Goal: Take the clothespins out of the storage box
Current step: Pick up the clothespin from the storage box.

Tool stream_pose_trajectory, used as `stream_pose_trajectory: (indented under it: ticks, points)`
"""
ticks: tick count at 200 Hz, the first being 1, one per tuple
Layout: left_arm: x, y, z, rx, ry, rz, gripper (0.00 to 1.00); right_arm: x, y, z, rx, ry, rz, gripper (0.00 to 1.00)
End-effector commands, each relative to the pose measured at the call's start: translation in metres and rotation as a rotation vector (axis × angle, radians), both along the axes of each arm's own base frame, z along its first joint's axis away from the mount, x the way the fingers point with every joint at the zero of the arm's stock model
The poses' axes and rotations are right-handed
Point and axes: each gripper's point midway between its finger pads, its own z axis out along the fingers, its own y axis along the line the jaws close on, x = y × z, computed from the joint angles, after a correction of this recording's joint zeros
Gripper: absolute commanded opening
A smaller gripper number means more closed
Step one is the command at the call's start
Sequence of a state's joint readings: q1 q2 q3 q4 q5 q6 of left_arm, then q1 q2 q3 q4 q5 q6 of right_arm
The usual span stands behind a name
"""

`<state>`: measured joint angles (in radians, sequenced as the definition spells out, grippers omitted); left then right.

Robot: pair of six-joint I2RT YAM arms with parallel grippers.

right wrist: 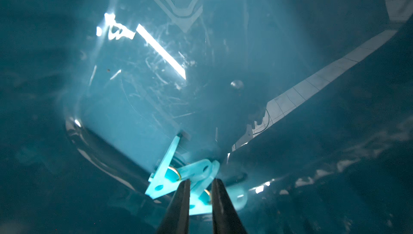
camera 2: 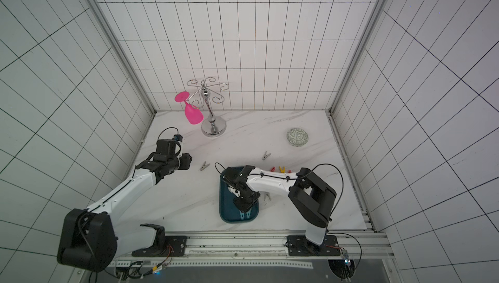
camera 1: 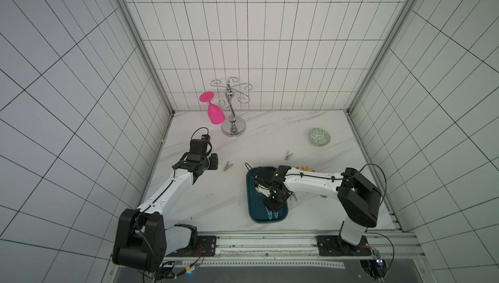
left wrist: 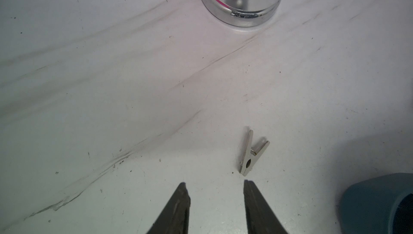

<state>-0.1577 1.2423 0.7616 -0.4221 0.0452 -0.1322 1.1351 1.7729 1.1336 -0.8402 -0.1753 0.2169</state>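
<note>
The right pincer [right wrist: 201, 184] is down inside the storage box [right wrist: 134, 110], closing on a light blue clothespin [right wrist: 200, 196] whose body fills the narrow gap between its two fingers. A second blue clothespin [right wrist: 165, 172] leans against it, just ahead of the tips and to one side. Both seem to rest on the box floor, so the grip is still being made and the lift not yet begun. The steep approach makes sense, since pins lying flat in a walled box can only be pinched from above. In both top views the right arm folds at the elbow, its forearm laid across the box and its wrist bent sharply down.

The left pincer [left wrist: 215, 187] is released and empty over the worktop [left wrist: 111, 87]. A grey clothespin [left wrist: 252, 154] lies just beyond one fingertip. The left arm stretches forward, forearm low and wrist about level.

Another grey clothespin [camera 1: 288, 155] and a yellow clothespin [camera 2: 282, 170] lie outside, well beyond the right pincer. The blue pair are the only pins I can see left inside, though the arm hides part of the floor.
</note>
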Motion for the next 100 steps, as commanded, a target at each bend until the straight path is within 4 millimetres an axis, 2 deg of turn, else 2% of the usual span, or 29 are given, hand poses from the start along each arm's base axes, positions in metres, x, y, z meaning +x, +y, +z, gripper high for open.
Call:
stream_pose_trajectory:
  ticks: [1,36,57,83,100]
  points:
    - [0.003,0.003,0.007,-0.008,-0.035,0.016,0.42,0.006,0.003,-0.005,-0.030,-0.035,-0.002,0.20]
    - [0.002,0.002,0.007,-0.011,-0.034,0.016,0.42,0.009,0.001,-0.009,-0.045,-0.048,-0.006,0.18]
    - [0.002,0.003,0.007,-0.010,-0.032,0.017,0.42,0.012,0.003,-0.007,-0.040,-0.065,-0.005,0.11]
    - [0.002,0.004,0.008,-0.008,-0.031,0.020,0.42,0.019,0.008,0.003,-0.004,-0.105,-0.006,0.03]
    - [0.003,0.004,0.007,-0.008,-0.031,0.022,0.42,0.024,0.012,0.014,0.028,-0.134,-0.005,0.01]
